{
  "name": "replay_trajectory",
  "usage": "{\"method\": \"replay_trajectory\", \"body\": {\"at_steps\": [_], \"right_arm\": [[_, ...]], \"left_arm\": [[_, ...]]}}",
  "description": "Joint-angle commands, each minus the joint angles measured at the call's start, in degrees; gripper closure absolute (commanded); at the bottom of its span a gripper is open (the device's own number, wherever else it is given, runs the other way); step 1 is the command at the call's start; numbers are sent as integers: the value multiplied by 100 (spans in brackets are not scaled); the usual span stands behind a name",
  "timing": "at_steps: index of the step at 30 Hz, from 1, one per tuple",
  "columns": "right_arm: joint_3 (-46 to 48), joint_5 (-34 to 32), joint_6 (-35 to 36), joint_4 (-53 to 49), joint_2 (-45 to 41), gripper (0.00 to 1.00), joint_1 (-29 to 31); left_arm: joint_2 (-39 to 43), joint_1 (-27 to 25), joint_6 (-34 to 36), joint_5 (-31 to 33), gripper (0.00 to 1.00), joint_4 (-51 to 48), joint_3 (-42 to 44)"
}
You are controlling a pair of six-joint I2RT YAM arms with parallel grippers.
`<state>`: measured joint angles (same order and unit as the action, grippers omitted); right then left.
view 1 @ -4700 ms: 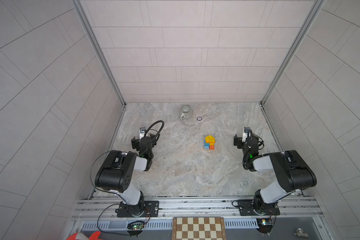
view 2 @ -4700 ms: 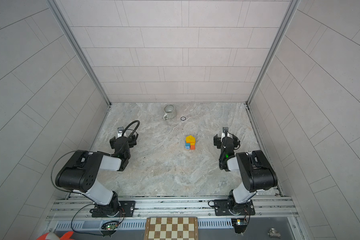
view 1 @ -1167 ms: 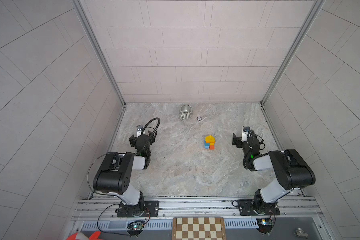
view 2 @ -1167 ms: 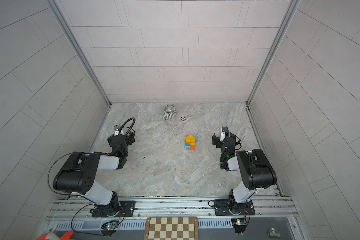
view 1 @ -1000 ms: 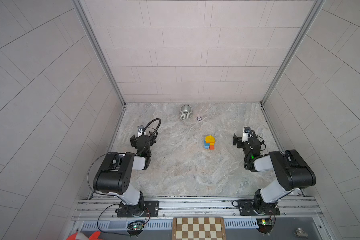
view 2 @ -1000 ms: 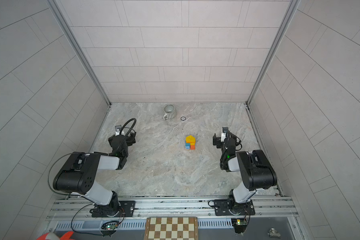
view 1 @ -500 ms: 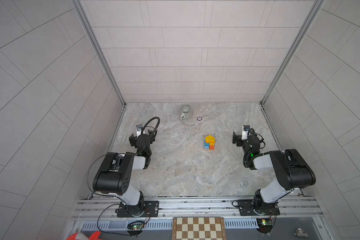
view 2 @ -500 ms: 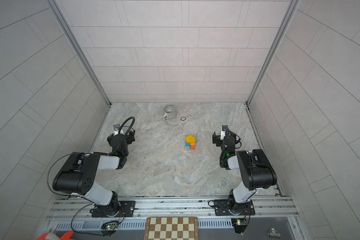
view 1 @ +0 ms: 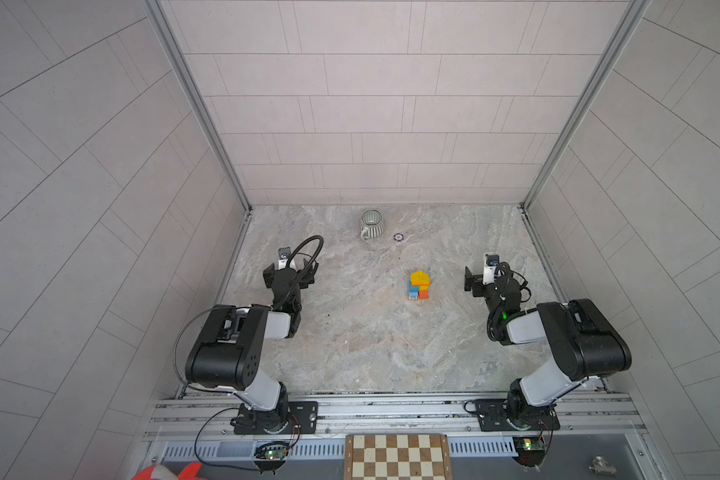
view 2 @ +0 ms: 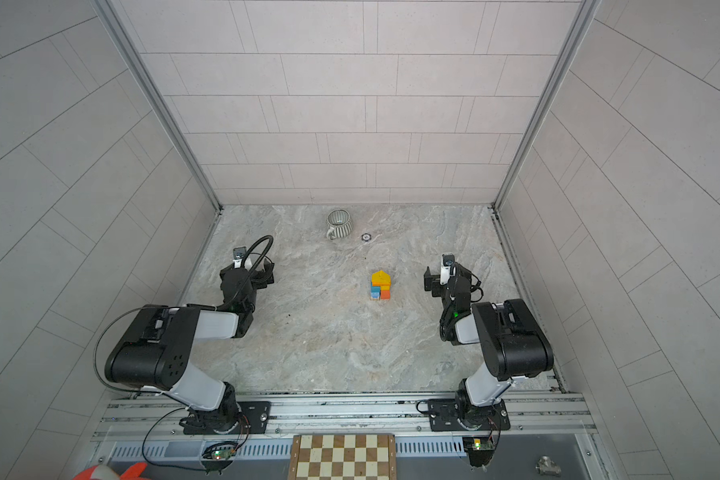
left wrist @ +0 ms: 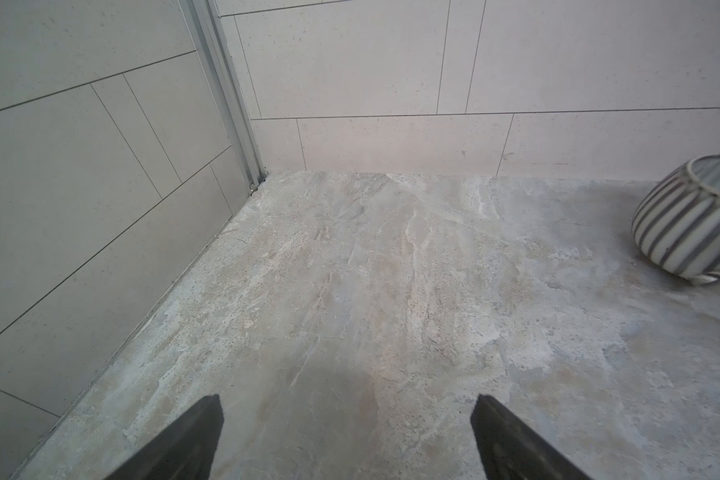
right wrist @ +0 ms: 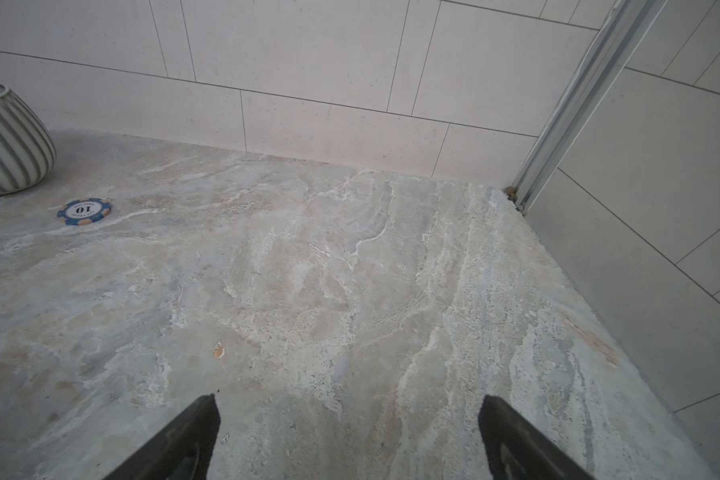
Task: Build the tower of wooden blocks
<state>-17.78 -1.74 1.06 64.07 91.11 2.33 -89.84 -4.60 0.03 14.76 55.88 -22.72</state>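
Both stand open and empty, left gripper [left wrist: 346,401] and right gripper [right wrist: 348,398] flanking the wood block tower [view 1: 419,286] well apart; retreat without brushing it.

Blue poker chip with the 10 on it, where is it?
In both top views the small blue round poker chip lies flat near the back wall, just right of the grey ribbed cup, apart from it.

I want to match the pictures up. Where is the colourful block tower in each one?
Both top views: the block tower stands just right of the middle.
Left wrist view: not in it.
Right wrist view: not in it.
Shared landmark: the striped cup shows in all four.
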Motion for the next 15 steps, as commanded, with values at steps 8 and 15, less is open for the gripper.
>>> {"method": "replay_trajectory", "body": {"at_steps": [8,15], "right_arm": [[501,267,169,770,33,1,57],[-319,166,-186,-854,-54,1,-172]], "left_arm": [[-72,18,-348,769,0,1214,845],[-141,-4,-175,680,0,-105,58]]}}
